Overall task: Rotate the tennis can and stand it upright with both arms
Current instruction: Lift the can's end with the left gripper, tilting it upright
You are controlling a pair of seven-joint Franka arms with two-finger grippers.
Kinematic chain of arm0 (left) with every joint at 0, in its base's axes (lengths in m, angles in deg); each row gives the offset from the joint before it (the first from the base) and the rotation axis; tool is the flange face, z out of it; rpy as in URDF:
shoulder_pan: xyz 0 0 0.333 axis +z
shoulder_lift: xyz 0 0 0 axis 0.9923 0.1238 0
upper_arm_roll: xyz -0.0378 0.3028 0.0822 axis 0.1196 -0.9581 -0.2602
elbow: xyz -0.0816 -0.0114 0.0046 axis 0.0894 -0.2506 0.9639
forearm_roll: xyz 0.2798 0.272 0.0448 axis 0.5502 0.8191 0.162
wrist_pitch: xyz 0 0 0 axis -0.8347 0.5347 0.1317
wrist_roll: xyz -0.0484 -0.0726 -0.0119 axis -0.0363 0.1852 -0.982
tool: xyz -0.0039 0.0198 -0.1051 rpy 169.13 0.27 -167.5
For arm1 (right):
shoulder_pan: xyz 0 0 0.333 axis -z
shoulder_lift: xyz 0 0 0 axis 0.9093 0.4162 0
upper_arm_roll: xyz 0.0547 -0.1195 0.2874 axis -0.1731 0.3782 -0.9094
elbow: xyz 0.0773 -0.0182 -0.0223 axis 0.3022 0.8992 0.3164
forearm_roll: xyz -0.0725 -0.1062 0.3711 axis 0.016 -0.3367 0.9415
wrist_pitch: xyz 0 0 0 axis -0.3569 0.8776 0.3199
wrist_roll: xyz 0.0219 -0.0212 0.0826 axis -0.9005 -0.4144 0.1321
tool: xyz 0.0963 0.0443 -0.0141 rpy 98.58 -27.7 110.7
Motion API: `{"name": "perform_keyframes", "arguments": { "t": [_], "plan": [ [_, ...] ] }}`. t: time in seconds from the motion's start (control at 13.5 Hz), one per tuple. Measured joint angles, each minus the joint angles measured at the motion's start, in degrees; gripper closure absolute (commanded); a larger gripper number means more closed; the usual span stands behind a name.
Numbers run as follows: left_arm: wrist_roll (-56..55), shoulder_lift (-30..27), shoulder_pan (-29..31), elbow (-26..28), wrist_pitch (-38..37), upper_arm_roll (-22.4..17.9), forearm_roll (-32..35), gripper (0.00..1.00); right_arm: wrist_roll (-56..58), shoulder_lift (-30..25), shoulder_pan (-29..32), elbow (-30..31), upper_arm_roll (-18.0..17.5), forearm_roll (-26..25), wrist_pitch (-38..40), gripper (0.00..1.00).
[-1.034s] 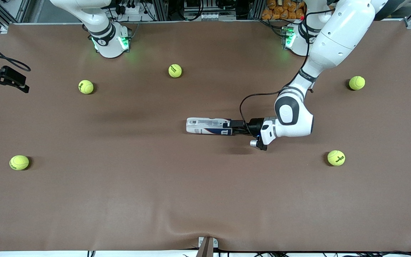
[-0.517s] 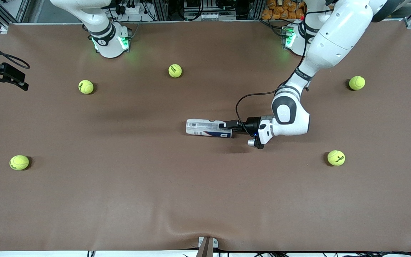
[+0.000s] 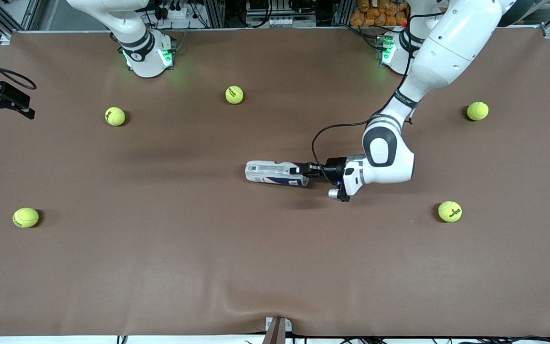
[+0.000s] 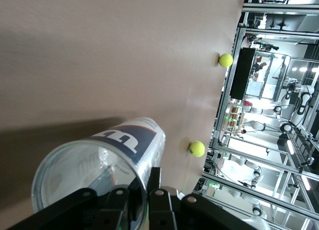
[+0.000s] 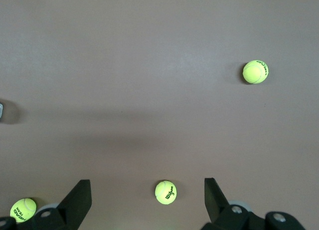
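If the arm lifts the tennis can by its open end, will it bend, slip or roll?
The tennis can looks empty, so probably light. The left gripper pinches its thin clear wall at the rim, which may flex. Lying on its side, it would likely roll if released.

The table point(image 3: 160, 267) was covered in plain brown. The tennis can point(image 3: 275, 173) was see-through and white, with a dark blue label, a bit of red, and a white letter on the blue. The tennis balls point(image 3: 114, 116) were bright yellow-green with small dark writing. The arms point(image 3: 447, 52) were white with black bands and black cables. The left gripper point(image 3: 309, 168) was black. The right gripper point(image 5: 147, 200) was black too. The bases point(image 3: 147, 57) glowed green.
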Motion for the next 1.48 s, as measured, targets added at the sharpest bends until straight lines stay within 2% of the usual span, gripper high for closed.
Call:
{"name": "perform_keyframes", "arguments": {
  "t": [0.3, 0.74, 1.03, 1.48],
  "plan": [
    [-13.93, -1.97, -2.31, -3.73, 0.05, 0.78, 5.65, 1.00, 0.10, -0.50, 0.00, 0.00, 0.01, 0.40, 0.05, 0.00],
    [-46.14, -7.33, -5.73, -9.97, 0.09, 0.84, 28.76, 1.00, 0.13, -0.50, 0.00, 0.00, 0.16, 0.74, 0.06, 0.00],
    [-59.27, -7.71, -8.49, -12.90, 0.11, 0.88, 38.39, 1.00, 0.18, -0.50, 0.00, 0.00, 0.17, 0.77, 0.06, 0.00],
    [-82.51, -8.36, -14.39, -17.44, 0.17, 1.04, 59.11, 1.00, 0.27, -0.50, 0.00, 0.01, 0.15, 0.81, 0.05, 0.00]
  ]
}}
